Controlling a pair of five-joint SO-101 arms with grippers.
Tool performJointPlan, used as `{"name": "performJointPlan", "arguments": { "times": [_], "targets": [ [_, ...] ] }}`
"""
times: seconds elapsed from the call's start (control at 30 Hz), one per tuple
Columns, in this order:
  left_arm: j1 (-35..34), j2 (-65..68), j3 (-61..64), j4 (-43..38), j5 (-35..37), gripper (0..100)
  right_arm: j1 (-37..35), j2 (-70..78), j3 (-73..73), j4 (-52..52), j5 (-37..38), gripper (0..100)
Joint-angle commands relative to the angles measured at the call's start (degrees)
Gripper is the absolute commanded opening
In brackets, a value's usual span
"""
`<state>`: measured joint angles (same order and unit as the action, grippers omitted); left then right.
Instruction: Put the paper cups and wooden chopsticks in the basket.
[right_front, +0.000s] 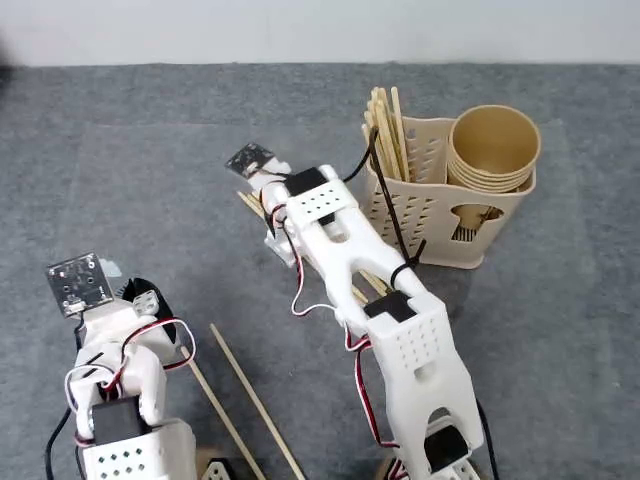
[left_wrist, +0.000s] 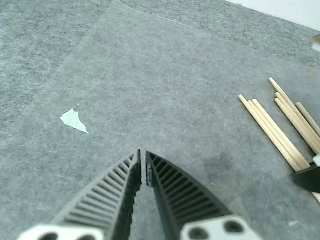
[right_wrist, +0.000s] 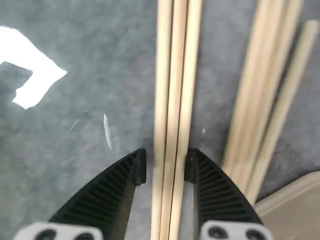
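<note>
Between right pincer (right_wrist: 165, 167) tips, three chopsticks (right_wrist: 172, 100), lengthwise

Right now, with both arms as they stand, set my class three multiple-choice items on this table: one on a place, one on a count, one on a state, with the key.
1. Where is the stack of paper cups?
A) in the basket
B) tipped over on the floor
C) held by an arm

2. How many chopsticks lie between the fingers of the right gripper?
A) one
B) three
C) six

3. How do the fingers of the left gripper stand?
A) wide apart
B) closed on a cup
C) closed together, holding nothing

Key:
1 A, the cups sit nested in one end of the basket.
2 B, three sticks run side by side between the fingers.
3 C, the tips nearly touch over the bare mat.
</note>
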<state>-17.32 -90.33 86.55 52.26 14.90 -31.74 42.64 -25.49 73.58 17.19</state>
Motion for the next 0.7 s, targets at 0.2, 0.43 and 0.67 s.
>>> {"name": "performJointPlan", "arguments": {
  "times": [0.2,0.43,0.67],
  "targets": [
    [-0.18,-0.79,-0.48,-0.18,0.09,2,-2.33,0.92,-0.97,2.42,0.62,0.2],
    [-0.18,-0.79,-0.48,-0.18,0.09,2,-2.42,1.1,-1.23,3.91,0.7,0.8],
    [-0.18,-0.79,-0.48,-0.18,0.09,2,-2.15,-2.95,-1.23,7.6,0.7,0.8]
  ]
}}
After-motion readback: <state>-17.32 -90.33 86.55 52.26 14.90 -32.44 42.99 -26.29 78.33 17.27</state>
